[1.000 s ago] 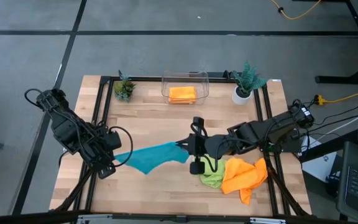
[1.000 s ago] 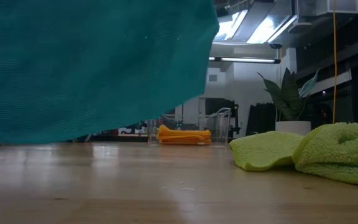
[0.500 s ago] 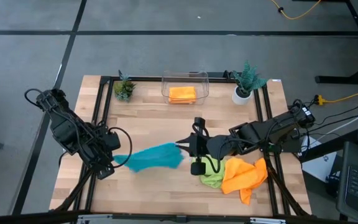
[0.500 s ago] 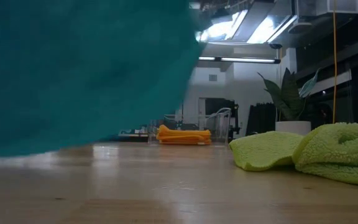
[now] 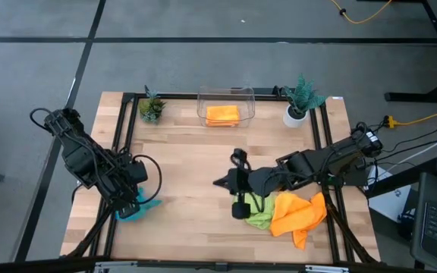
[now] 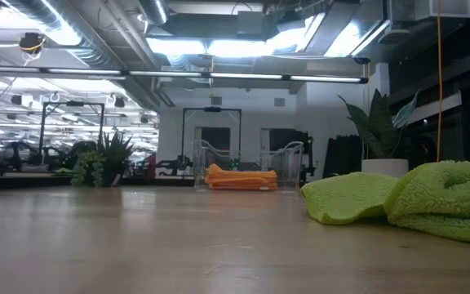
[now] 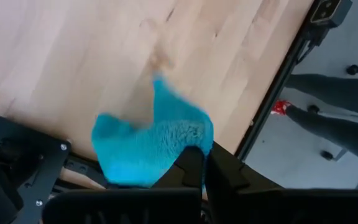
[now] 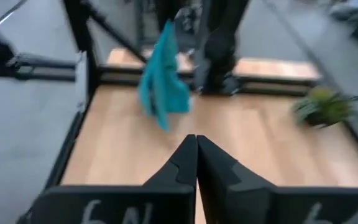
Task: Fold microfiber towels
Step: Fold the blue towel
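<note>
light: bright, even overhead | glare: ceiling lights [image 6: 219, 45] | blur: both wrist views soft

I've lost the right gripper's [image 5: 217, 183] hold: the teal towel [image 5: 137, 207], stretched between both grippers a second ago, now hangs bunched from my left gripper [image 5: 133, 205], over the table near its left edge.

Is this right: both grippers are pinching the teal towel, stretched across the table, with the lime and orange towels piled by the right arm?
Not quite. Only the left gripper pinches the teal towel, which hangs bunched from it. The right gripper is shut on nothing, as the right wrist and high views show. The lime towel and orange towel do lie by the right arm.
</note>
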Motion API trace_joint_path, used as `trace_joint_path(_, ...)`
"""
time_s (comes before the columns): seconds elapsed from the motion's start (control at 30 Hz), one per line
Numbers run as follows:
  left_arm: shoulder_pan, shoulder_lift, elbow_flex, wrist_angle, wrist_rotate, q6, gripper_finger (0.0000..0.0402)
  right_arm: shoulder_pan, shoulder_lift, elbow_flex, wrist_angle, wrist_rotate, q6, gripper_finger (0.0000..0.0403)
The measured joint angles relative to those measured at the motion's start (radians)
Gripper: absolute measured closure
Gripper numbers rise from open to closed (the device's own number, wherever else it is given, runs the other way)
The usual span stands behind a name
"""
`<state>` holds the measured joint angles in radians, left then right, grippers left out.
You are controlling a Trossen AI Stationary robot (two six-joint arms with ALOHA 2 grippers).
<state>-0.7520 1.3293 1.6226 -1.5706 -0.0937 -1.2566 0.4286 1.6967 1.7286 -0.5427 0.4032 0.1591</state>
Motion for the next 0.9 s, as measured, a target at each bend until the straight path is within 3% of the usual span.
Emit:
trace_joint_path(0.23, 0.000, 0.007, 0.000, 0.019, 0.085, 0.001, 0.0401, -0.029, 0.134, -0.002, 0.070, -0.114, 0.049, 0.0339)
trace_joint_path(0.67, -0.011, 0.087, 0.000, 0.008, 0.159, 0.010, 0.0401, -0.141, 0.463, -0.006, 0.485, -0.455, -0.007, 0.0146)
trace_joint_path(0.8, -0.007, 0.092, 0.000, 0.008, 0.145, 0.009, 0.0401, -0.140, 0.524, -0.004, 0.590, -0.554, -0.003, 0.0127)
trace_joint_path(0.9, 0.003, 0.092, 0.000, 0.007, 0.114, 0.001, 0.0401, -0.123, 0.550, -0.005, 0.610, -0.552, 0.012, 0.0127)
